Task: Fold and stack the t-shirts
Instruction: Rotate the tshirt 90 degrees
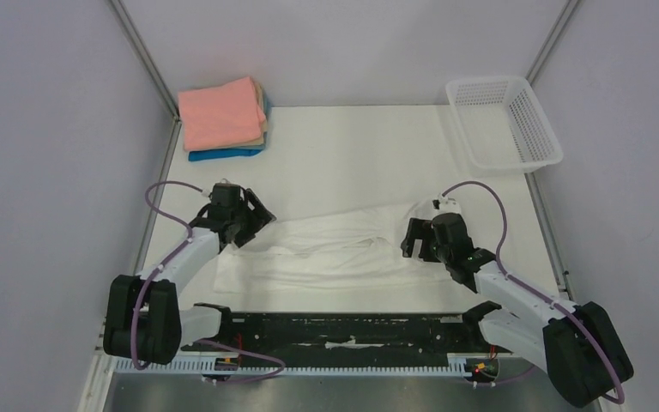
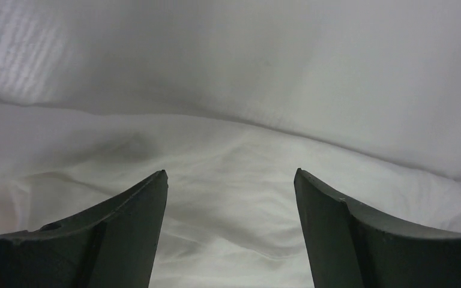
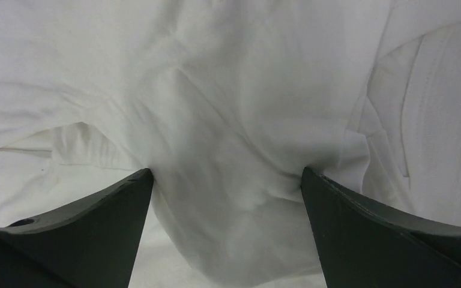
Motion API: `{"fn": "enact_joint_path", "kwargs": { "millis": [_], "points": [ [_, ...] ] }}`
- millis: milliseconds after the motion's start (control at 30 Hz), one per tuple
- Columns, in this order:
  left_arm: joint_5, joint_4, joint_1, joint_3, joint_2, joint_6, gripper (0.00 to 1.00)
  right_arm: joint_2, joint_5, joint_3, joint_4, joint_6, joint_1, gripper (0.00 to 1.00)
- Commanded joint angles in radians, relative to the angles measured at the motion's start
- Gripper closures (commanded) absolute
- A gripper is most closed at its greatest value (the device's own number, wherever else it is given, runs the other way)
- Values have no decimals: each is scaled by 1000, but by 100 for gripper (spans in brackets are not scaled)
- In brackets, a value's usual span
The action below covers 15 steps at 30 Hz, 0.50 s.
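A plain white t-shirt (image 1: 335,249) lies in a long, wrinkled band across the near half of the table. My left gripper (image 1: 256,220) hovers at its left end, open, and in the left wrist view my left gripper (image 2: 231,177) has only white cloth (image 2: 228,138) beneath its spread jaws. My right gripper (image 1: 412,241) is at the shirt's right end, also open. In the right wrist view a loose bulge of cloth (image 3: 228,150) sits between the wide-apart jaws of my right gripper (image 3: 227,174). Folded t-shirts are stacked at the back left: salmon-pink (image 1: 220,112) on top, tan (image 1: 263,137) under it, blue (image 1: 223,154) lowest.
A white plastic lattice basket (image 1: 502,124) stands at the back right corner of the table. Metal frame posts run along the left and right sides of the table (image 1: 352,146). A black rail (image 1: 335,330) joins the arm bases at the near edge.
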<state>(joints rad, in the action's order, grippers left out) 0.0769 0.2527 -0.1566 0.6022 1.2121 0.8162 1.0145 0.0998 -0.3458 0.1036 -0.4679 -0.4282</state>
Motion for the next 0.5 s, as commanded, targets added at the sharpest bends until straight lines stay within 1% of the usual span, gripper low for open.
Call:
{"fn": "enact_joint_path", "kwargs": {
  "millis": [0, 133, 233, 300, 333, 400, 467],
  "points": [
    [-194, 107, 5, -2, 33, -37, 16, -12, 116, 75, -12, -56, 1, 2],
    [-185, 159, 5, -14, 44, -15, 16, 12, 137, 113, -52, -117, 0, 2],
    [-196, 167, 4, -52, 15, 23, 16, 114, 154, 96, -167, -169, 6, 2],
    [-137, 135, 3, -81, -9, 41, 15, 211, 159, 34, -217, -179, 21, 2],
    [-104, 106, -2, -105, -24, 62, 15, 263, 165, 6, -248, -185, 31, 2],
    [-54, -12, -44, -173, -68, 120, 15, 360, 153, -56, -321, -226, 61, 2],
    [-73, -149, -114, -239, -92, 193, 15, 461, 109, -120, -421, -276, 98, 2]
  ]
}}
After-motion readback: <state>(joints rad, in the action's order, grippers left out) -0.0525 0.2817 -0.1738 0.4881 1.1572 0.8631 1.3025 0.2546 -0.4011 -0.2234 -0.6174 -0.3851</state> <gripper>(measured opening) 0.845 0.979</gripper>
